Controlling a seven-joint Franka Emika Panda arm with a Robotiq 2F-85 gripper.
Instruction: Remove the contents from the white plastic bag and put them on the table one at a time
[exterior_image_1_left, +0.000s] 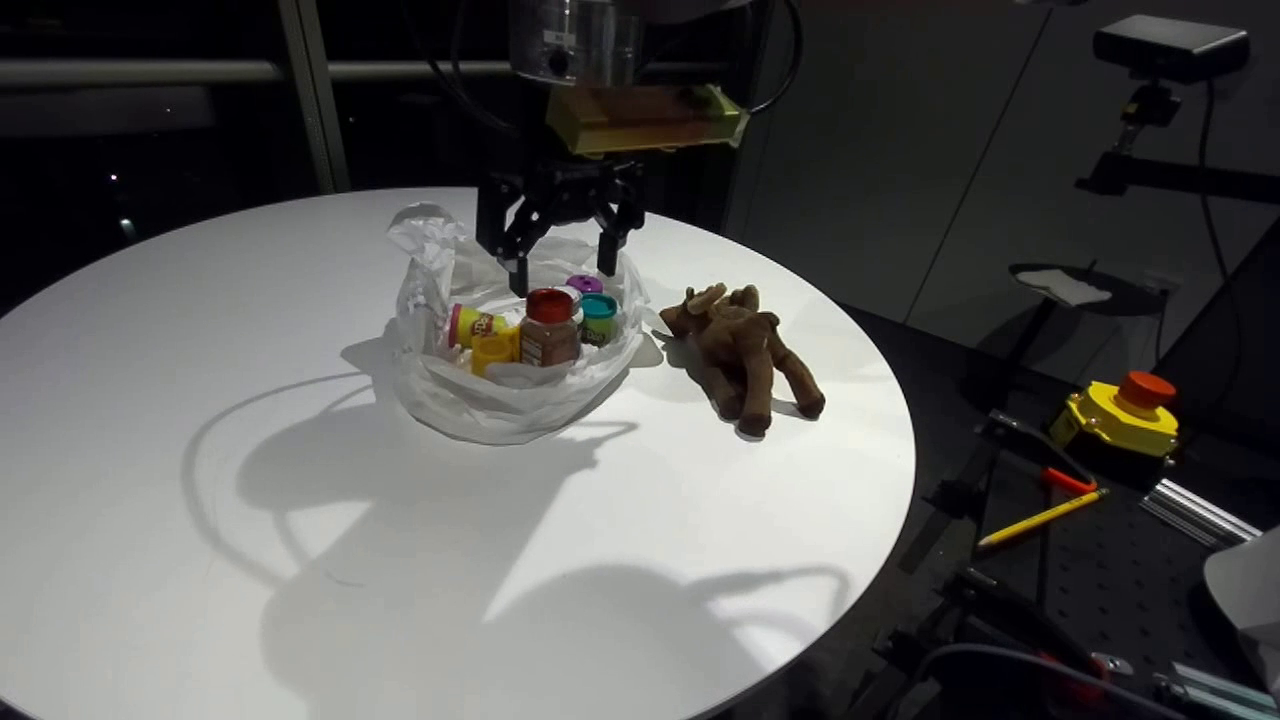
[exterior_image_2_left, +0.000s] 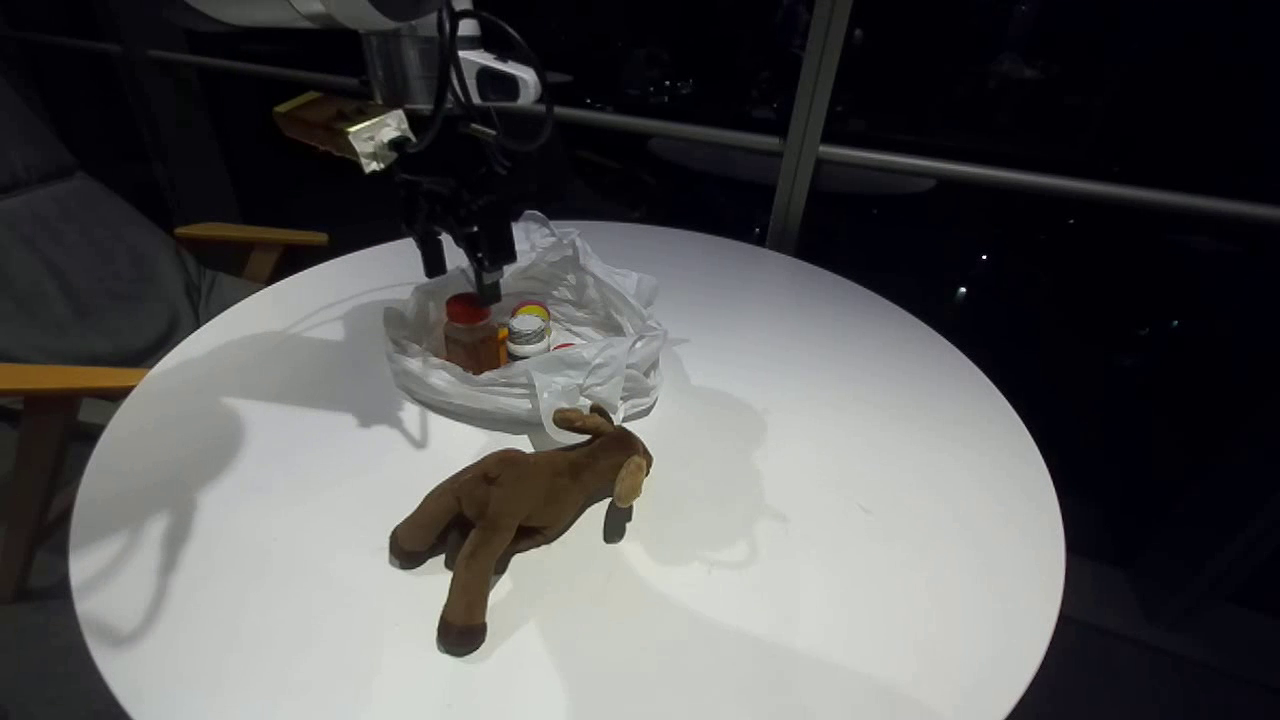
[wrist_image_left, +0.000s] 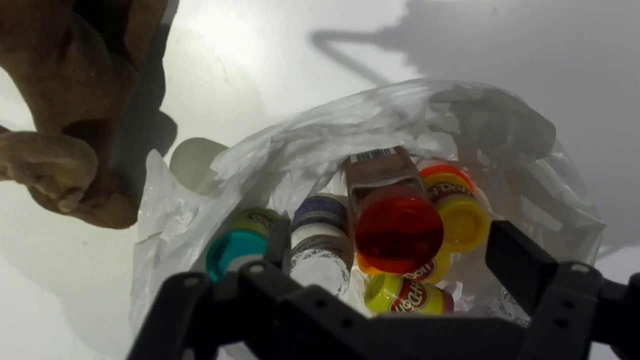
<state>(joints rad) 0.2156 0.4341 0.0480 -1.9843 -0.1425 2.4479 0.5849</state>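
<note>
The white plastic bag (exterior_image_1_left: 480, 408) rests on the round table (exterior_image_1_left: 150, 480), mouth upward. Inside it the red-lidded jar (exterior_image_1_left: 550, 335) stands roughly upright, long axis near vertical, lid on top; a yellow-green Play-Doh tub (wrist_image_left: 407, 295) lies on its side. In an exterior view the far table edge runs near the bag's back, while broad tabletop stretches in front. The gripper (exterior_image_1_left: 562, 268) hangs above, released, fingers spread wide. In the wrist view a white-topped bottle (wrist_image_left: 320, 267) is next to the jar, with a teal-lidded tub (wrist_image_left: 239, 247) beyond; crumpled bag walls ring them, and a brown plush animal (exterior_image_2_left: 540, 495) is just outside.
</note>
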